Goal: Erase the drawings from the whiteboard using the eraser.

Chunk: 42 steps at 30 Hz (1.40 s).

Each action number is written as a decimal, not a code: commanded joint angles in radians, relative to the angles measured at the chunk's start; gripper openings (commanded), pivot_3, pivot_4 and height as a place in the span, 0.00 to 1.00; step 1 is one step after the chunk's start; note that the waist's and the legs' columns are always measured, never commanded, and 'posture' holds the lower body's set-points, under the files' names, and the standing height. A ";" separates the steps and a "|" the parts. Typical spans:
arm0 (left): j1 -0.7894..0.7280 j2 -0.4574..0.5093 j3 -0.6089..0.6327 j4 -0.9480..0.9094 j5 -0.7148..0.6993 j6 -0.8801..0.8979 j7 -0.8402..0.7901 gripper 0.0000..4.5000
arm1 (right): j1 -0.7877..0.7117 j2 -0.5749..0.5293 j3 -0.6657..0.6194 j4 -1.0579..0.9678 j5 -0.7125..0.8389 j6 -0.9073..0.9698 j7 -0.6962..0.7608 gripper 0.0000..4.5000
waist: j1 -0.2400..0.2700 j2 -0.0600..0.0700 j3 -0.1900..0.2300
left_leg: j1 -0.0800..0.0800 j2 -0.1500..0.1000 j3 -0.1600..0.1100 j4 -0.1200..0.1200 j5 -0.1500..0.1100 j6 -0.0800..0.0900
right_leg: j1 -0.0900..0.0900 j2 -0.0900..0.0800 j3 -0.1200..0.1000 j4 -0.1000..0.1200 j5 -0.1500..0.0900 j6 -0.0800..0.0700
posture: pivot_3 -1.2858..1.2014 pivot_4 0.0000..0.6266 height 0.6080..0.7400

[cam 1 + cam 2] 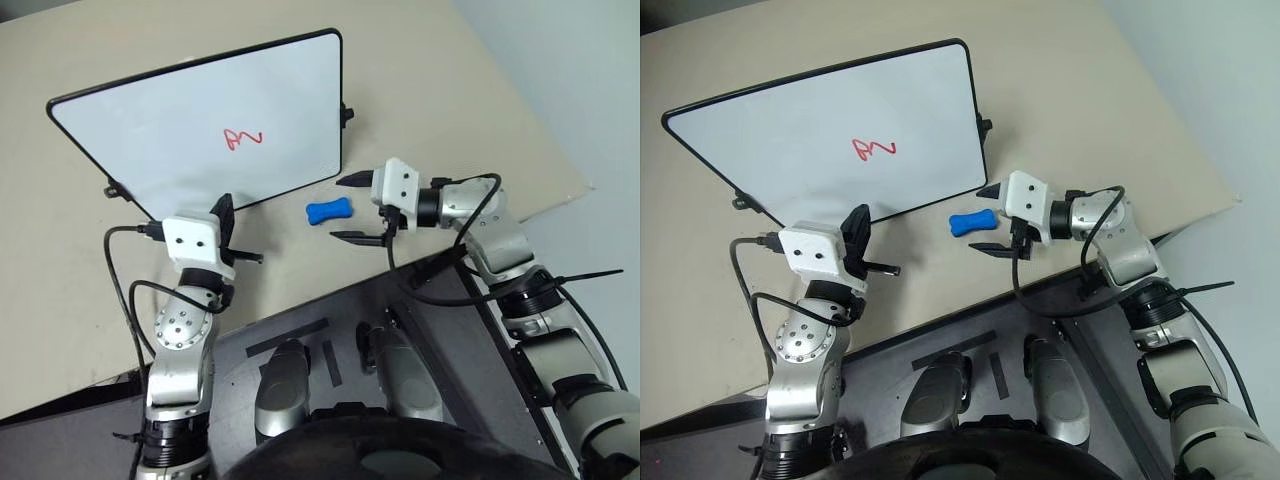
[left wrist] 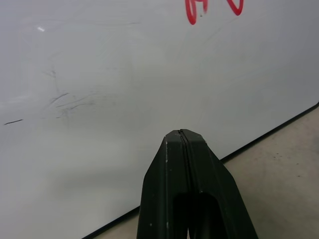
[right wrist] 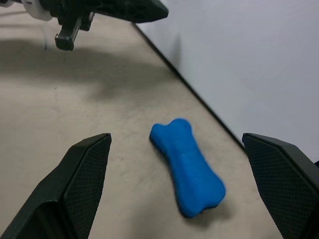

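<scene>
Showing, in the left eye view: whiteboard (image 1: 180, 130) propped up at a tilt on the beige tabletop (image 1: 60, 300), drawings (image 1: 242, 138) in red near its middle, unerased. Eraser (image 1: 329, 211) on the bare tabletop just beside the board's near edge, close to the near right corner, apart from the rim. Right hand (image 1: 357, 209) just right of the eraser, pointing left at it, fingers spread wide with one tip above and one below, empty. Left hand (image 1: 237, 235) at the board's near edge, carrying nothing.

Showing, in the right eye view: same layout; eraser's long axis roughly along the board's near edge, ends pointing left and right, one end toward the open right hand.

Showing, in the left wrist view: left hand's two fingers pressed together with no gap, nothing between them, in front of the board surface just inside the black rim; lower strokes of the red scribble farther along the board.

Showing, in the right wrist view: eraser centred between the widely parted fingers (image 3: 75, 179), lying flat, long axis slanted across the gap, board rim just beyond.

Judged light, probably soft and slightly yielding, matt and unlikely to slip or break. Best taken across the narrow waist, fingers closing on the two long sides.
</scene>
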 commanded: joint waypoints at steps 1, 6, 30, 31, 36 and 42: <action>0.003 -0.009 -0.013 -0.046 0.007 -0.019 0.001 0.00 | -0.009 0.002 0.000 0.000 0.016 0.002 0.034 0.99 | 0.000 0.000 0.000 | 0.000 0.000 0.000 0.000 0.000 0.000 | 0.000 0.000 0.000 0.000 0.000 0.000 | 0.52 0.24 1.00; 0.009 -0.012 -0.010 -0.045 0.006 -0.019 0.002 0.00 | -0.045 0.044 0.012 0.084 0.003 -0.012 0.049 0.99 | 0.000 0.000 0.000 | 0.000 0.000 0.000 0.000 0.000 0.000 | 0.000 0.000 0.000 0.001 0.000 0.000 | 0.52 0.24 1.00; -0.028 -0.035 -0.018 -0.007 0.020 -0.029 0.008 0.00 | -0.159 0.151 0.014 0.392 -0.092 -0.128 0.006 0.95 | 0.002 0.000 0.000 | 0.001 0.001 0.000 0.000 0.000 0.000 | 0.000 0.000 0.000 0.001 0.001 -0.002 | 0.52 0.24 1.00; -0.030 -0.036 -0.019 -0.005 0.020 -0.030 0.008 0.00 | -0.160 0.154 0.011 0.399 -0.094 -0.128 0.003 0.90 | 0.002 0.000 0.000 | 0.001 0.001 0.000 0.000 0.000 0.000 | 0.000 0.000 0.000 0.001 0.001 -0.002 | 0.52 0.24 1.00; -0.046 -0.037 -0.022 0.015 0.021 -0.037 0.007 0.00 | -0.163 0.157 0.007 0.420 -0.104 -0.143 -0.004 0.53 | 0.002 0.000 0.000 | 0.000 0.001 0.000 0.000 0.000 0.000 | 0.000 0.000 0.000 0.001 0.001 -0.002 | 0.52 0.24 1.00; -0.069 -0.039 -0.027 0.041 0.022 -0.049 0.006 0.00 | -0.150 0.146 -0.001 0.389 -0.109 -0.160 -0.012 0.12 | 0.002 0.000 0.000 | 0.001 0.001 0.000 0.000 0.000 0.000 | 0.000 0.000 0.000 0.001 0.002 -0.002 | 0.52 0.24 1.00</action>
